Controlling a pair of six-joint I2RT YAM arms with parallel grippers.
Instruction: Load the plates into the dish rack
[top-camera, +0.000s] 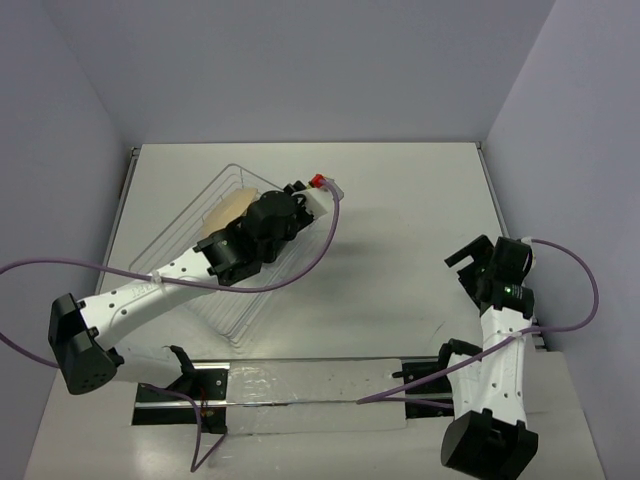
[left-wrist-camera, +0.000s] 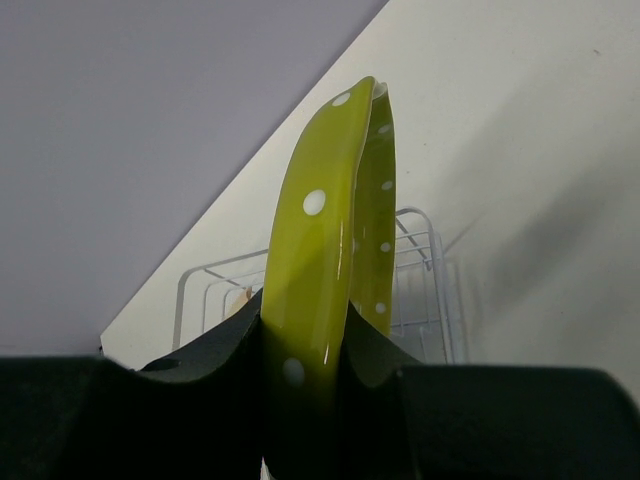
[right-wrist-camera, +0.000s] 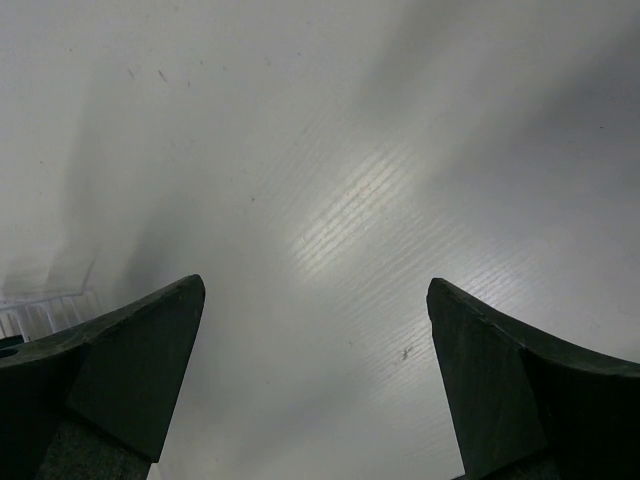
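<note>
Left gripper (left-wrist-camera: 312, 318) pinches the yellow-green dotted plate (left-wrist-camera: 322, 200) on edge, jaws partly closed, with the dish rack (left-wrist-camera: 420, 262) beyond. Overhead shows a cream plate (top-camera: 228, 210) standing in that rack; right gripper (top-camera: 470, 262) gapes wide, empty.

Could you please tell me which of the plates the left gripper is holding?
The yellow-green dotted plate, pinched edge-on in the left gripper; the cream plate sits in the rack.
</note>
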